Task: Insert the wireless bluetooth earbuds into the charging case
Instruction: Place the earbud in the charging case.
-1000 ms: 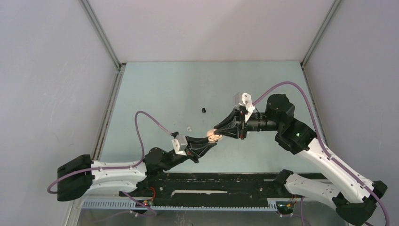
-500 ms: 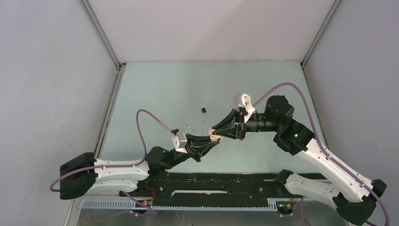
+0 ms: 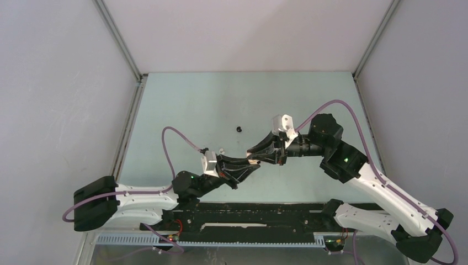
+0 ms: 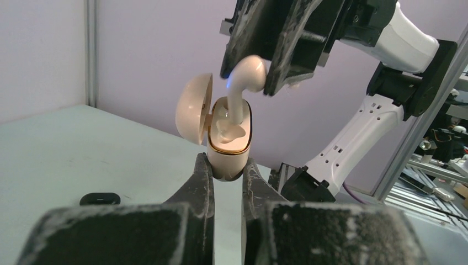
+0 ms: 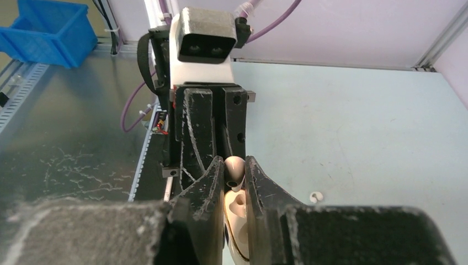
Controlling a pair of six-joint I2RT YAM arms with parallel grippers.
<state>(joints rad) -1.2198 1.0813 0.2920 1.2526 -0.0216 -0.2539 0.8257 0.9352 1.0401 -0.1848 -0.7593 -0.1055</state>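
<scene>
Over the pale table [image 3: 182,99], left gripper [image 4: 227,165] clamps the open case [image 4: 229,144] at its base while right gripper [image 5: 234,168] pinches a bud [image 4: 249,74], likely light and slippery, by its head.

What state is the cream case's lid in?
Open: the cream plastic charging case's rounded lid stands hinged back beside its exposed sockets.

Glossy smooth cream plastic on case [image 4: 229,148] and earbud [image 4: 249,74]. Scuffed matt black plastic on left end effector [image 4: 225,162]. Smooth matt tabletop [image 4: 55,143].

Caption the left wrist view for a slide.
Left hand grips the open cream charging case; right hand holds a cream earbud, its stem inside the case.
</scene>
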